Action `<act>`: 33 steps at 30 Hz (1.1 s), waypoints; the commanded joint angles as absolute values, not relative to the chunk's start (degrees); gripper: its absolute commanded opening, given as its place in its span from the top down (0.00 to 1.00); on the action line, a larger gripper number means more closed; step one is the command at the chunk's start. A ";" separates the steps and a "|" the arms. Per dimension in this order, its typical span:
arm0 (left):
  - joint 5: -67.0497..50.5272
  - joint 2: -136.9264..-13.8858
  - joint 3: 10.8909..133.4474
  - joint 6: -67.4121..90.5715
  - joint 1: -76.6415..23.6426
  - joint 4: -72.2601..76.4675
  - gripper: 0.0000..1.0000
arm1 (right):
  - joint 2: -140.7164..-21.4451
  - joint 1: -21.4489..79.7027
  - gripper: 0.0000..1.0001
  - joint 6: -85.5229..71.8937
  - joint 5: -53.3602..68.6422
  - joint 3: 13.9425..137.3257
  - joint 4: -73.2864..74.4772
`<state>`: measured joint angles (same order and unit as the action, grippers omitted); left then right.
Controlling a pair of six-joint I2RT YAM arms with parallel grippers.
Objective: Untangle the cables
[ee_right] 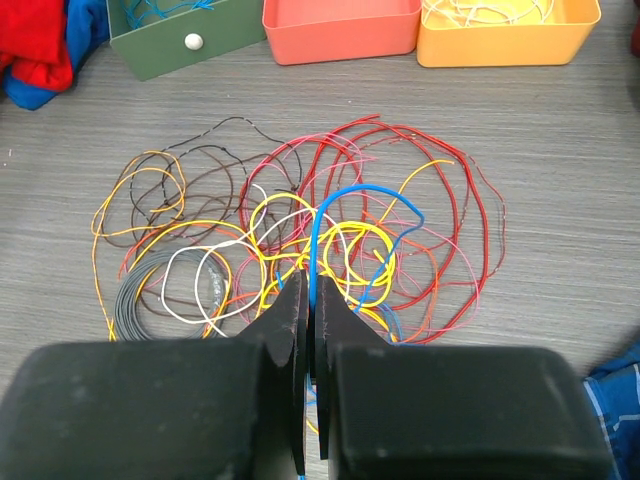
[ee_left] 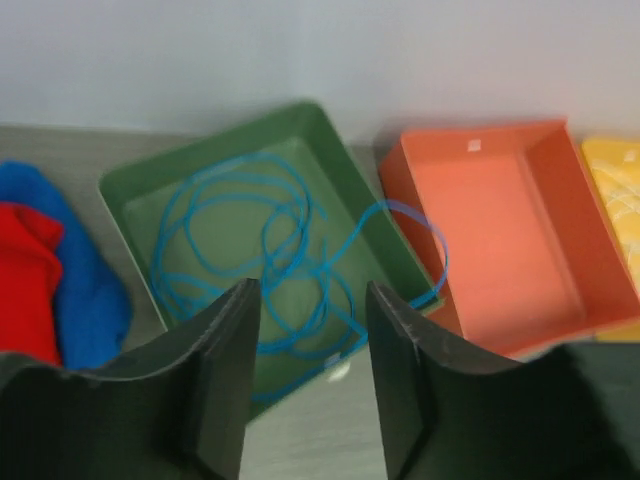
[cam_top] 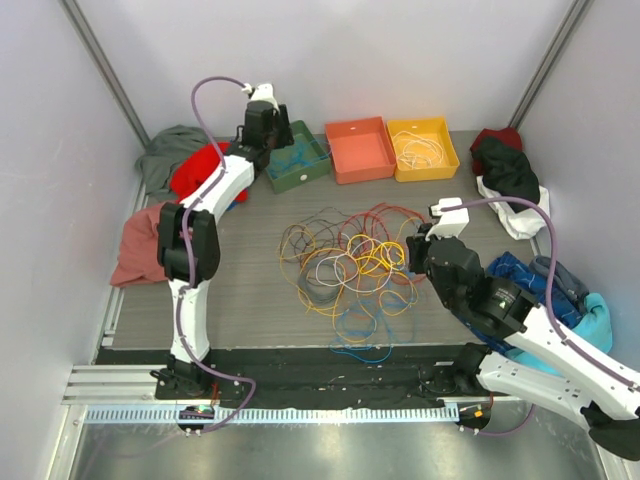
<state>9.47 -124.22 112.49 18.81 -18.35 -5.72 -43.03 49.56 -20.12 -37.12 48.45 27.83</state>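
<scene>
Cables (cam_top: 350,265) — blue coil (ee_left: 300,262) in green bin (ee_left: 345,165); white strands (cam_top: 418,150) in yellow bin (ee_right: 500,45).

Cables (cam_top: 350,265) tangled mid-table, left arm (cam_top: 225,180) over green bin (cam_top: 300,177), right arm (cam_top: 480,290) at the tangle's right edge

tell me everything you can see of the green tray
The green tray is a shallow, plastic-looking box with sloping walls and a white spot on its near wall. It sits askew at the table's far side, left of the orange tray. A loose coil of blue cable lies inside, one loop spilling over the right rim. The left gripper hovers open above it.
</scene>
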 commanded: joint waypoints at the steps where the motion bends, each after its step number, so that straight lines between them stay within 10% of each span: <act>1: 3.35 -116.20 103.90 23.46 -18.46 2.54 0.45 | -42.71 49.83 0.99 -21.18 -37.71 48.69 25.31; 8: 0.35 -100.92 84.94 25.83 -26.70 11.47 0.35 | -47.45 49.75 0.99 -20.74 -35.42 52.54 21.71; 13: -12.38 -87.39 66.55 28.59 -32.15 25.66 0.00 | -52.29 49.31 0.99 -20.56 -33.31 57.03 19.34; 33: -21.71 -81.82 41.57 36.74 -44.21 66.35 0.00 | -54.05 48.78 0.99 -34.71 -26.19 66.01 18.90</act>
<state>-22.11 -80.75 39.97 36.86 -42.39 55.22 -55.00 48.99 -30.74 -27.70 63.37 21.17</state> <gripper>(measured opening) 0.996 0.040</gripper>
